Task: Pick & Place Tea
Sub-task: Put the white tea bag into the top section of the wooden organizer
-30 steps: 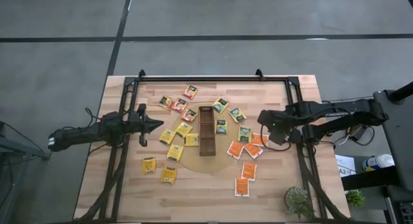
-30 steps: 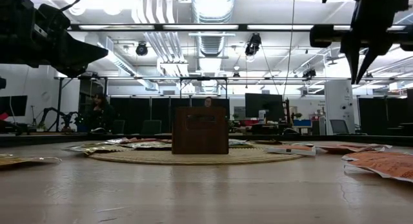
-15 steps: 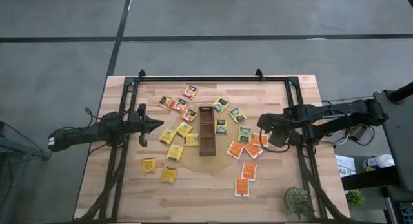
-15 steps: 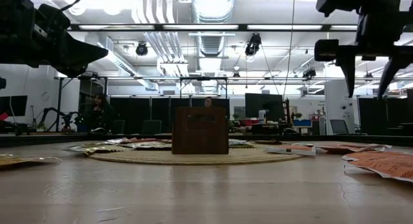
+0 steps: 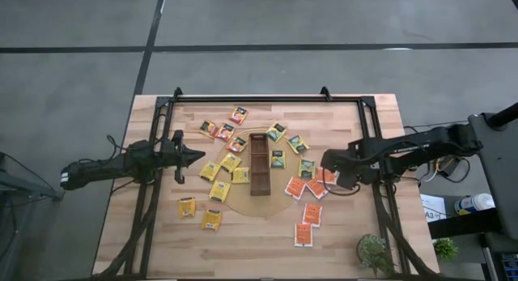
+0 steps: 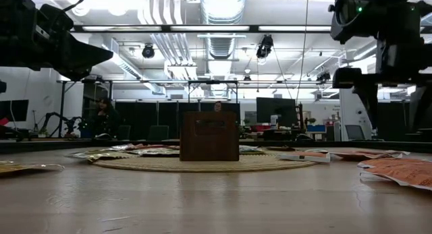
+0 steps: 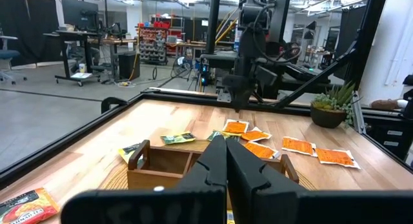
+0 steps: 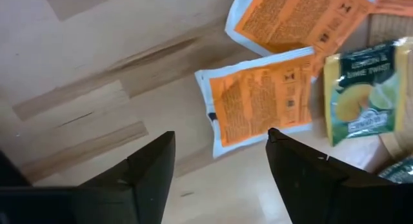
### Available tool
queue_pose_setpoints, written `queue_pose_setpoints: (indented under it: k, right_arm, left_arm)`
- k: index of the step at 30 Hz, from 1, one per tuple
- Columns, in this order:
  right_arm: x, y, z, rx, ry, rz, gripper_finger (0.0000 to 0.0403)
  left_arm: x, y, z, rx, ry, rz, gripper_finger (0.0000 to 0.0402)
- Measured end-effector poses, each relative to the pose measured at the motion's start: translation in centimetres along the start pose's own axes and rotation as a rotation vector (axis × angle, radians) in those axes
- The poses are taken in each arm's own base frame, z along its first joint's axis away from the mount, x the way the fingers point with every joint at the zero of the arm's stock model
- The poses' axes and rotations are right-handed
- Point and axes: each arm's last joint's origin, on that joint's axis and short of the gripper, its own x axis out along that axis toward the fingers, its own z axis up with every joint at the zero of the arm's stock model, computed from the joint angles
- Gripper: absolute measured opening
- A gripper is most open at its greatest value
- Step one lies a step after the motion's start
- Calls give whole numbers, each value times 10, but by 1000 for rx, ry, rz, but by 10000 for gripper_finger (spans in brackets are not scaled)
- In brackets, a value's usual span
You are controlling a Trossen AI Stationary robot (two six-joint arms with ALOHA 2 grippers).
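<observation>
**Right gripper spread above an orange sachet near the table's right edge**

The right gripper (image 5: 330, 169) hangs over the right half of the wooden table (image 5: 340, 240), its two dark fingers (image 8: 150, 169) standing wide apart and holding nothing. Between them, in the right wrist view, lies an orange sachet (image 8: 261, 98): a flat, nearly square paper packet with a white sealed border and printed text, lying flat on the pale plank surface with its edges slightly askew to the wood grain. A second orange sachet (image 8: 303, 20) overlaps its far corner, and a green-and-yellow sachet (image 8: 361, 91) lies just beside it.

The remaining tea sachets (image 5: 218, 190) are scattered flat around the long, narrow, dark-brown tray (image 5: 259, 163), whose long axis runs from the far edge toward the near edge at the table's middle, atop a round tan disc (image 5: 243, 206).

The left gripper (image 5: 194, 157) waits over the left half, jaws pressed together, empty.
</observation>
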Motion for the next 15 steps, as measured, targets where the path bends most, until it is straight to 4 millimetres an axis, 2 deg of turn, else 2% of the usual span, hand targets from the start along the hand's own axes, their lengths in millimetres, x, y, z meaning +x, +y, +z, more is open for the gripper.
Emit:
queue_pose_setpoints:
  k: [15]
  right_arm:
    - [36,-2,-1,-4,69,6,228]
  left_arm:
    - [0,0,0,0,-6,0,0]
